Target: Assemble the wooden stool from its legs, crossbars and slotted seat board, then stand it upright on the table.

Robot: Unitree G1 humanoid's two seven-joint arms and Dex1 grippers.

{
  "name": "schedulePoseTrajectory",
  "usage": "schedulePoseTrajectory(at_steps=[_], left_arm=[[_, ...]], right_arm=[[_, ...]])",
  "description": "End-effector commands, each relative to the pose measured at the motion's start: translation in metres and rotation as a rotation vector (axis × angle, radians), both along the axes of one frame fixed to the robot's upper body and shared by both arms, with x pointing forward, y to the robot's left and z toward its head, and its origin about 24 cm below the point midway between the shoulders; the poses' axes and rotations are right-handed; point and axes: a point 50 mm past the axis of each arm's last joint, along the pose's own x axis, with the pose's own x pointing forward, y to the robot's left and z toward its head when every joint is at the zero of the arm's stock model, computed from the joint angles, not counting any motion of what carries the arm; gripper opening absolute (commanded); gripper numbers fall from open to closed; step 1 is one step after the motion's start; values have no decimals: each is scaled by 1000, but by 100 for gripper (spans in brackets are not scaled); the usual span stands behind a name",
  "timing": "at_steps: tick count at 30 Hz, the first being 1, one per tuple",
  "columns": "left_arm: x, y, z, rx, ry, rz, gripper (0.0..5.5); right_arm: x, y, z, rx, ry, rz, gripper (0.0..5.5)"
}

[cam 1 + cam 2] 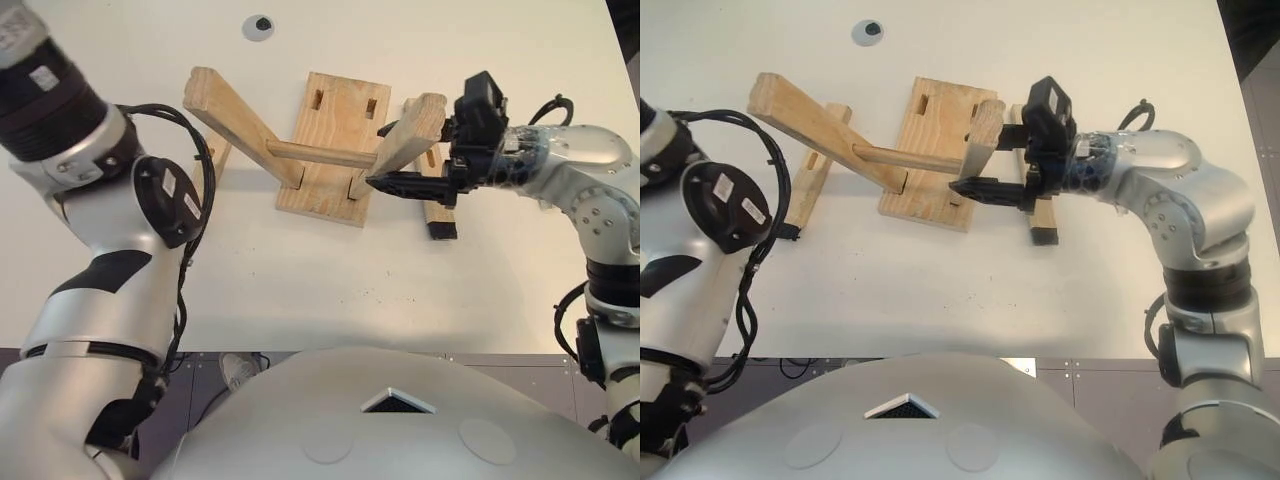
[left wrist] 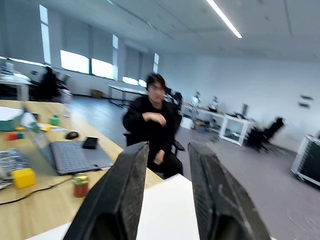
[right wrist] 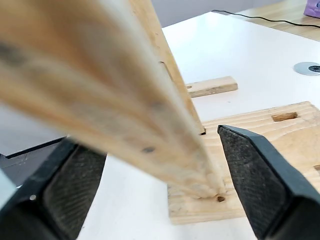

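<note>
The slotted seat board [image 1: 330, 105] lies flat on the white table. Two wooden legs stand in its slots, joined by a round crossbar [image 1: 320, 155]. The left leg [image 1: 235, 120] leans up and to the left. The right leg [image 1: 412, 135] rises beside my right gripper [image 1: 390, 157], which is open with a finger on each side of it; the right wrist view has this leg [image 3: 125, 100] between the two pads with a gap showing. A loose leg [image 1: 810, 175] lies left of the board, another [image 1: 440, 222] under my right wrist. My left gripper [image 2: 167, 190] is open, raised and holds nothing.
A small round grey and black disc [image 1: 258, 27] sits at the far side of the table. Bare white table [image 1: 300, 270] stretches from the board to the near edge. My left arm hangs over the table's left side.
</note>
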Motion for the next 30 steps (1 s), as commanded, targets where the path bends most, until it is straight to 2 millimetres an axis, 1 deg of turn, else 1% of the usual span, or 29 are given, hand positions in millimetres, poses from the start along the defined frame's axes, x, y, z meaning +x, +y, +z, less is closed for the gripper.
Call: schedulePoseTrajectory(at_steps=[1, 3, 4, 5, 6, 7, 8, 9, 10, 11, 13, 15, 17, 19, 21, 22, 24, 26, 28, 30], left_arm=[[-1, 51, -53, 8, 145, 273, 117], [-9, 65, -85, 17, 219, 381, 87], [-15, 70, -102, 95, 242, 436, 72], [-23, 73, -122, 133, 279, 461, 61], [-30, 74, -139, 180, 306, 469, 43], [-39, 74, -154, 216, 338, 470, 37], [-47, 73, -167, 250, 353, 454, 15], [-53, 72, -177, 296, 365, 439, 5], [-59, 69, -186, 308, 385, 412, 0], [-63, 63, -191, 331, 396, 364, 0], [-67, 51, -196, 355, 406, 258, 0], [-70, 42, -195, 367, 410, 179, 0], [-73, 29, -193, 377, 416, 103, 0], [-77, 11, -189, 377, 409, 9, 0], [-79, -7, -185, 357, 401, -50, 0], [-78, -12, -185, 349, 404, -54, 0], [-72, -14, -190, 370, 421, -8, 0], [-62, -12, -197, 401, 436, 67, 0], [-52, -7, -202, 433, 445, 131, 0], [-36, 2, -203, 461, 443, 226, 0]], right_arm=[[-21, -18, -9, -92, 38, 17, 392], [-20, -25, -8, -71, 36, -54, 392], [-20, -30, -9, -74, 36, -104, 372], [-22, -38, -14, -99, 42, -156, 366], [-24, -45, -19, -137, 41, -205, 345], [-23, -52, -24, -181, 34, -274, 338], [-19, -57, -26, -206, 15, -354, 314], [-13, -58, -25, -213, -16, -434, 303], [-2, -54, -24, -220, -63, -552, 285], [4, -41, -19, -206, -106, -614, 267], [10, -14, -9, -159, -147, -677, 242], [12, 1, -4, -146, -135, -720, 203], [13, 12, -2, -200, -145, -776, 175], [14, 24, -1, -247, -163, -805, 130], [13, 44, -3, -300, -188, -772, 91], [12, 53, -5, -319, -196, -747, 73], [12, 67, -8, -353, -218, -689, 28], [15, 75, -10, -382, -237, -635, 1], [18, 82, -12, -401, -252, -591, 1], [22, 91, -15, -406, -266, -550, 1]])
